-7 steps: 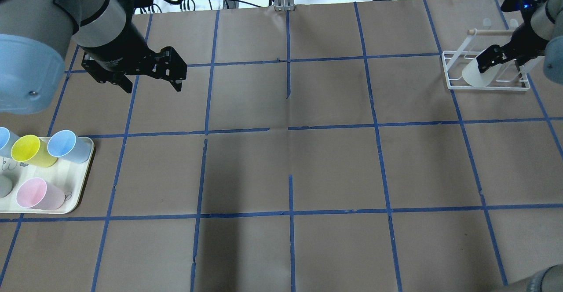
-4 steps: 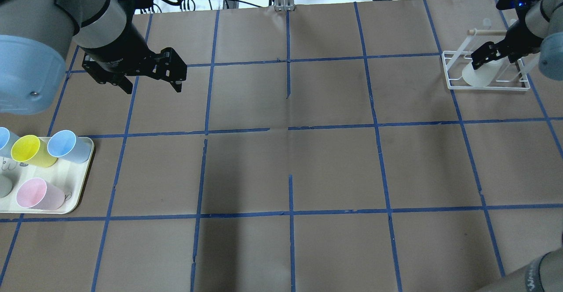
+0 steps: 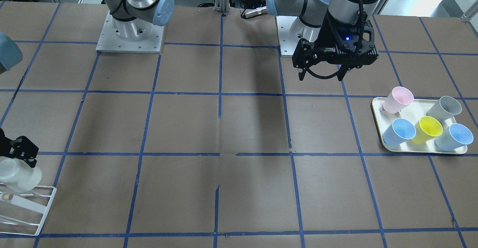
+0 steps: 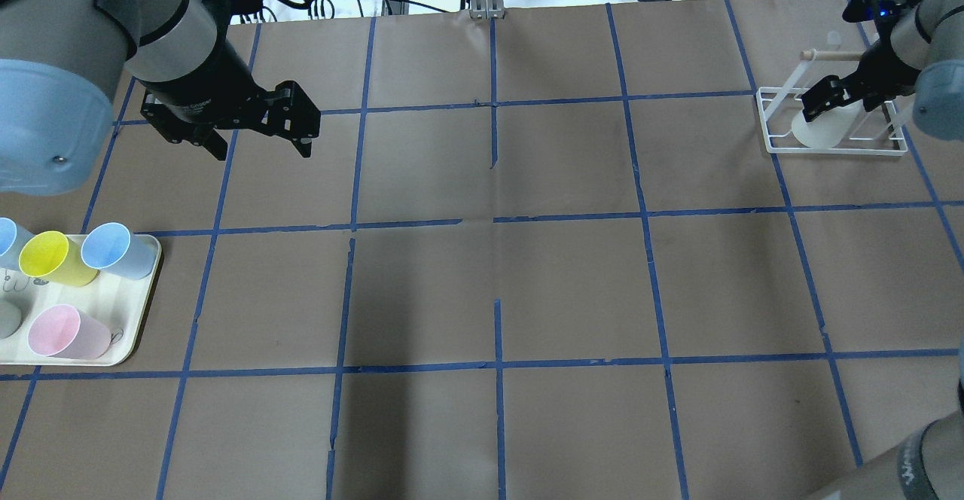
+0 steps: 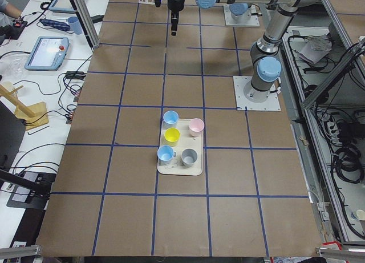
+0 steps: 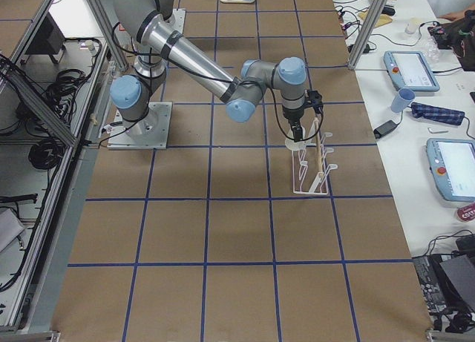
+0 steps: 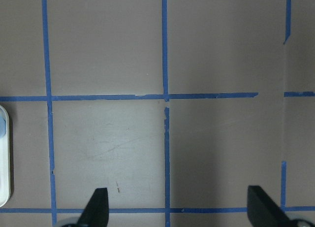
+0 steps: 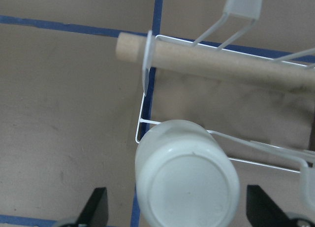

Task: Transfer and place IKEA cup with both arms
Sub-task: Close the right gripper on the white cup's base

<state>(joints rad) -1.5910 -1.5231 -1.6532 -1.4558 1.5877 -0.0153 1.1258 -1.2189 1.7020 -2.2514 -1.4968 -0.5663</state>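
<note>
The IKEA cup, plain white, stands bottom-up in the white wire rack at the table's far right. It also shows in the right wrist view and the front view. My right gripper hangs just above it, open; its fingers stand wide on either side of the cup and clear of it. My left gripper is open and empty over bare table at the far left; it also shows in the front view.
A cream tray at the left edge holds a pink cup, a yellow cup, a blue cup and others. The rack has a wooden dowel on top. Blue tape lines grid the brown table.
My right gripper has shifted a little left and towards the far edge over the rack. The white cup stays in the rack. The left arm has not moved.
</note>
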